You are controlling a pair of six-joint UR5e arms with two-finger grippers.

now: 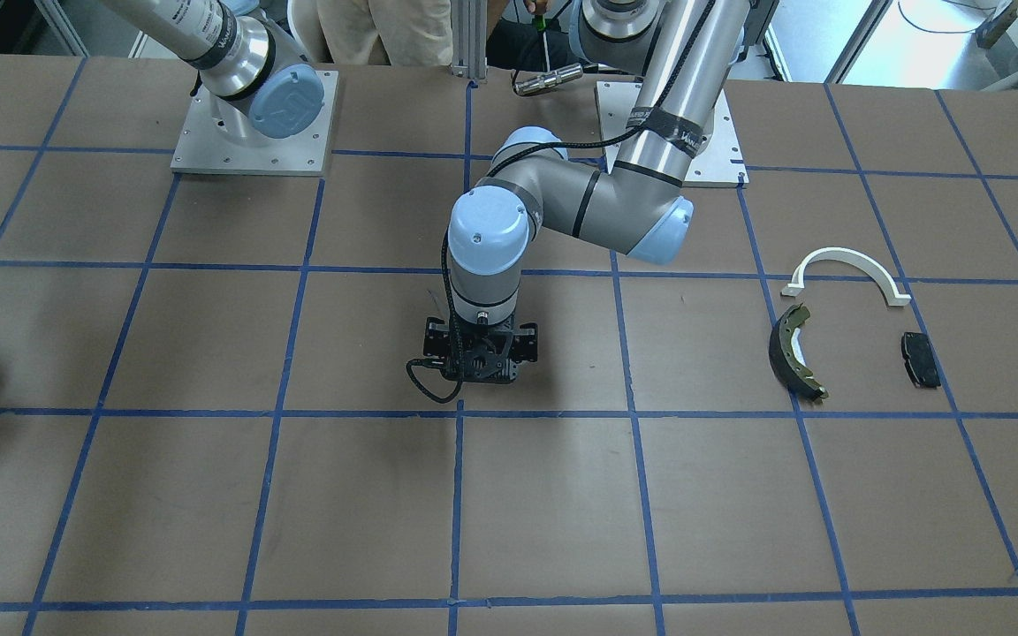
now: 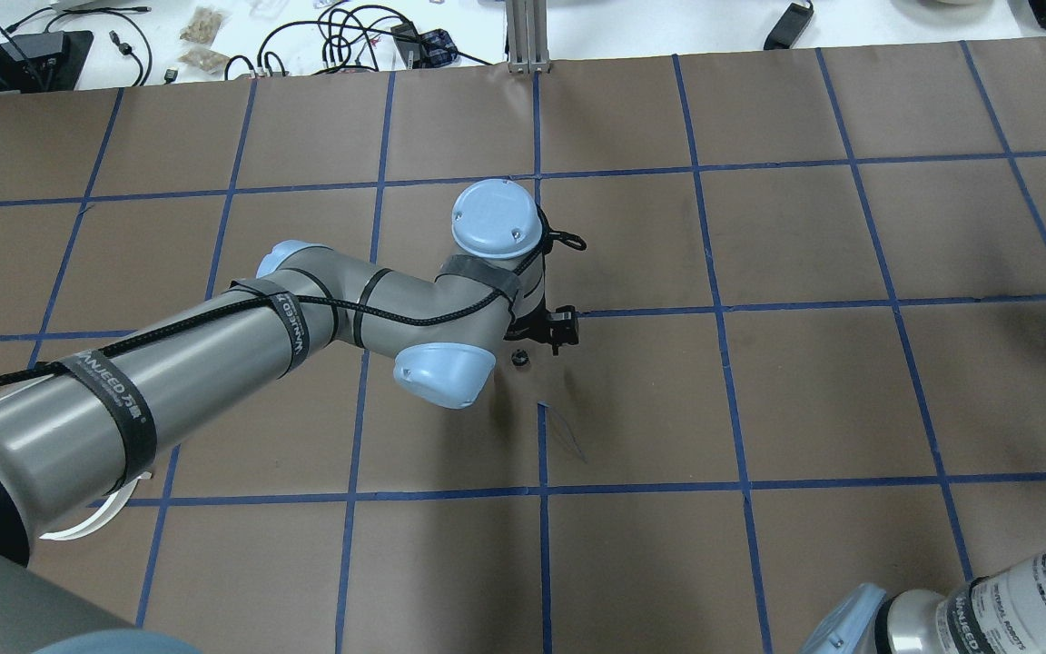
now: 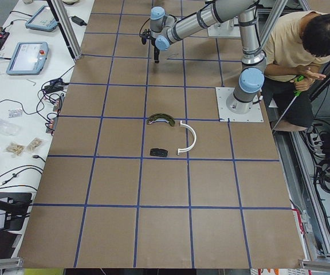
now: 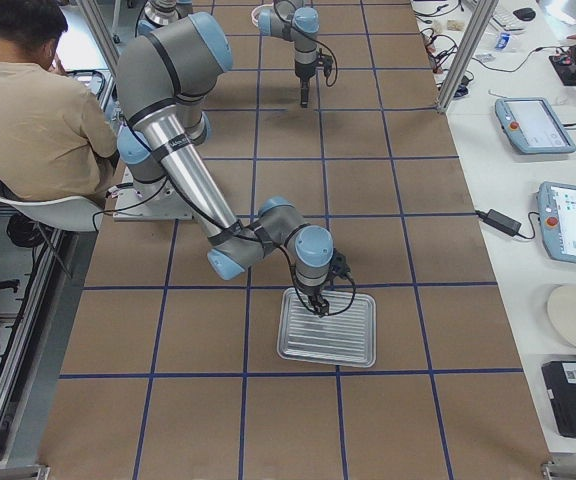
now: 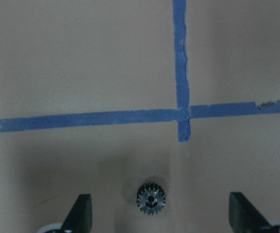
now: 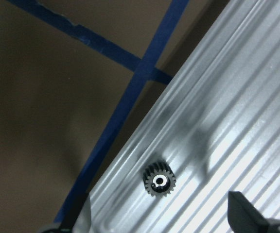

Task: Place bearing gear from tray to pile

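Observation:
A small dark bearing gear (image 6: pixel 159 182) lies flat in the ribbed metal tray (image 6: pixel 237 121) near its corner. My right gripper (image 6: pixel 159 213) is open above it, with the gear between its fingers. Another small gear (image 5: pixel 151 199) lies on the brown table at mid-table (image 2: pixel 519 357). My left gripper (image 5: pixel 159 213) is open just above it, one finger on each side. The pile lies towards my left end: a white half-ring arch (image 1: pixel 845 269), a dark curved brake shoe (image 1: pixel 793 349) and a small black pad (image 1: pixel 920 358).
The tray (image 4: pixel 328 330) sits on the table towards my right end. Blue tape lines (image 5: pixel 181 73) grid the brown table. A seated person (image 4: pixel 38 110) is behind the arm bases. Tablets and cables lie on the far white bench (image 4: pixel 568 220).

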